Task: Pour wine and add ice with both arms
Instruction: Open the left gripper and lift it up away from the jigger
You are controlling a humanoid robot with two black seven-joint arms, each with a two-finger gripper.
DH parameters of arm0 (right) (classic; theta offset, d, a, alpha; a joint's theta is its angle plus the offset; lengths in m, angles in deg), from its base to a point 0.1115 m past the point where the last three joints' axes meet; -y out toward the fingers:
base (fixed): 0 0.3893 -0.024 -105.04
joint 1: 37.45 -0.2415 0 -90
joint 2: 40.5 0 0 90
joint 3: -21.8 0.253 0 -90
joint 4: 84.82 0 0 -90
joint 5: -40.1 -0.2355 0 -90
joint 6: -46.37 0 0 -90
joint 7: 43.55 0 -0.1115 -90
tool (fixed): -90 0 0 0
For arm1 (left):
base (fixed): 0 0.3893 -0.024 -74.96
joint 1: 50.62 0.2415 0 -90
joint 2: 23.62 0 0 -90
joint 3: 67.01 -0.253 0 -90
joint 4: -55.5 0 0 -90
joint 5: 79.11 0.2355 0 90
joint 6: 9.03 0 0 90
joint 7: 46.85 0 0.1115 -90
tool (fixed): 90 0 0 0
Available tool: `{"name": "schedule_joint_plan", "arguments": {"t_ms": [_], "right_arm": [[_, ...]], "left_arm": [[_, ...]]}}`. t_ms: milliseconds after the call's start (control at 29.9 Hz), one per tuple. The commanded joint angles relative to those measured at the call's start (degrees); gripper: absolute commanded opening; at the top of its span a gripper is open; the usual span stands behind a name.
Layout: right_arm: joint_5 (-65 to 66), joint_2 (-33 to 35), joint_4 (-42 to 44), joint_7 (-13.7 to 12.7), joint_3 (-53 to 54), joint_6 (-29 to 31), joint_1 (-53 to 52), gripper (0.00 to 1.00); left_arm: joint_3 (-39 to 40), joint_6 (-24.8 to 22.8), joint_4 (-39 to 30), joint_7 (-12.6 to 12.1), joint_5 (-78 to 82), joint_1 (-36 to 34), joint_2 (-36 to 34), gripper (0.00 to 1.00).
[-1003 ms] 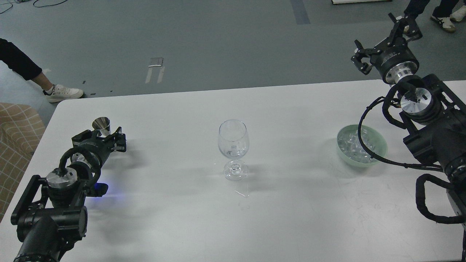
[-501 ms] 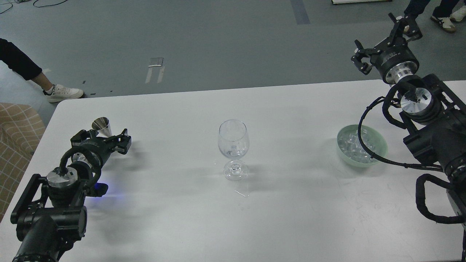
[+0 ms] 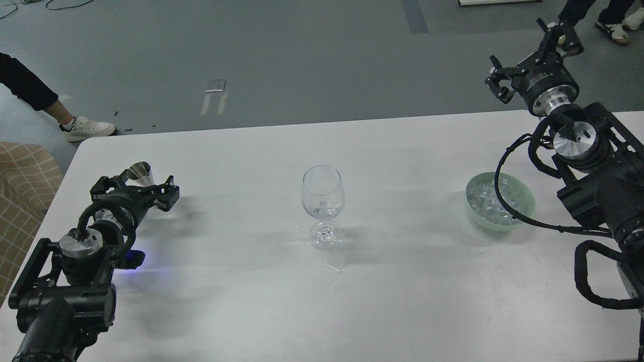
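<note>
Change: over the last second the left pincer [image 3: 135, 188] has opened its fingers wide, now level with the small metal cup [image 3: 141, 173].
Left pincer: fingers spread, grasping nothing; cup just beyond it.
Right pincer [image 3: 528, 55]: unmoved, raised past the desk's far edge, fingers apart, empty.
Wine glass [image 3: 322, 201]: upright mid-desk, apparently no wine.
Ice [image 3: 490, 203]: heaped in the green bowl [image 3: 523, 198].
Meaning: likely has just let go of the cup; pouring not begun.
</note>
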Motion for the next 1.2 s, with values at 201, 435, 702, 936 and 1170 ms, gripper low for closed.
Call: {"name": "schedule_joint_plan", "arguments": {"t_ms": [201, 435, 702, 936, 1170], "right_arm": [[0.00, 0.10, 0.00, 0.00, 0.02, 0.09, 0.04, 1.00], [-0.09, 0.01, 0.00, 0.00, 0.02, 0.09, -0.04, 1.00], [-0.09, 0.01, 0.00, 0.00, 0.02, 0.09, -0.13, 1.00], [-0.09, 0.10, -0.09, 0.00, 0.02, 0.26, 0.05, 1.00], [-0.18, 0.10, -0.09, 0.00, 0.11, 0.26, -0.04, 1.00]], "left_arm": [[0.16, 0.87, -2.17, -0.17, -0.09, 0.12, -1.74, 0.97], [0.78, 4.02, -6.90, -0.43, -0.17, 0.30, -2.71, 0.97], [0.52, 6.14, -9.29, -0.61, -0.17, -0.58, -2.45, 0.97], [-0.10, 3.34, -9.64, -1.14, 0.00, -1.11, -5.70, 0.97], [-4.13, -11.06, -14.74, 0.00, 2.71, -0.14, -12.54, 0.97]]}}
